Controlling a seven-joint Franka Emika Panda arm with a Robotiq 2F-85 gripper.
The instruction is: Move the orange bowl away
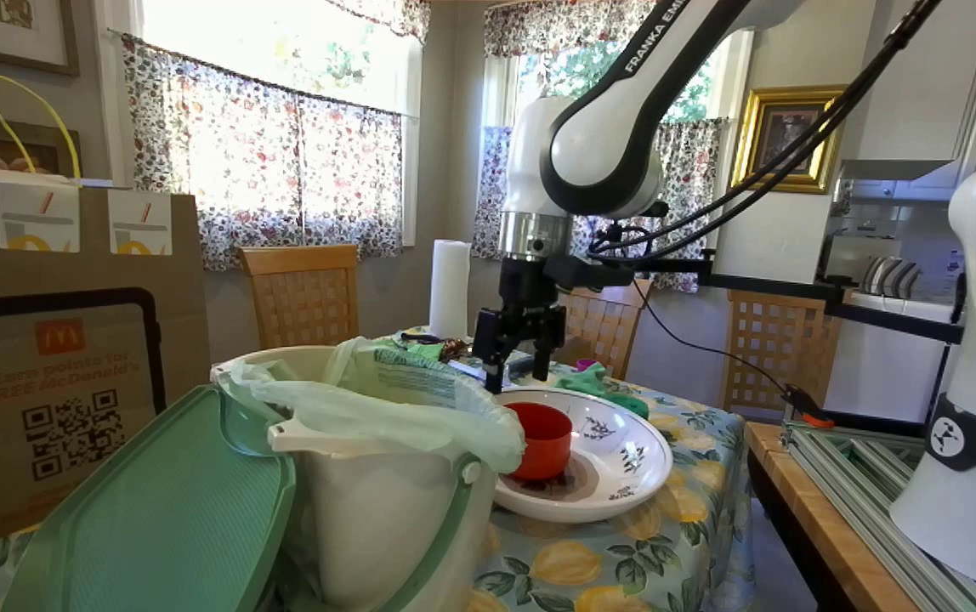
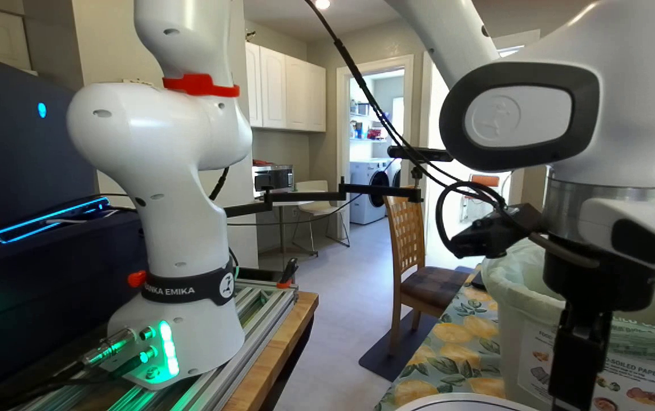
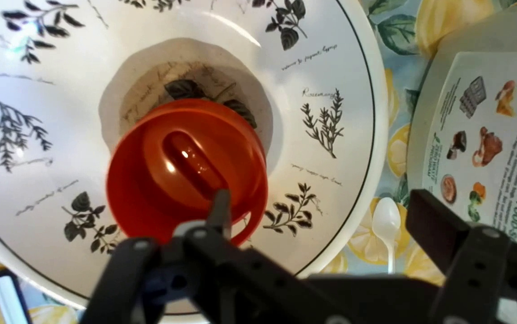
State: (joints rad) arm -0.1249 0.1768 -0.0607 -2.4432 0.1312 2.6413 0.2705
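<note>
The orange bowl (image 1: 541, 444) is small, red-orange and cup-like. It sits upright inside the large white plate (image 1: 634, 476), which has dark herb drawings. In the wrist view, the orange bowl (image 3: 173, 166) is left of centre, with a loop handle at its lower right. My gripper (image 1: 518, 380) points down above the plate, higher than the bowl's rim. In the wrist view, its fingers (image 3: 326, 216) are wide apart with nothing between them. One finger overlaps the bowl's lower edge; whether it touches cannot be told. The gripper (image 2: 581, 365) also shows in an exterior view, where the bowl is out of view.
A white tub (image 1: 386, 518) with a pale green liner stands right beside the plate. A green lid (image 1: 156, 510) leans against it. A white spoon (image 3: 387, 220) lies between plate and tub. A paper bag (image 1: 80, 340), paper towel roll (image 1: 451, 289) and green cloth (image 1: 603, 388) are around.
</note>
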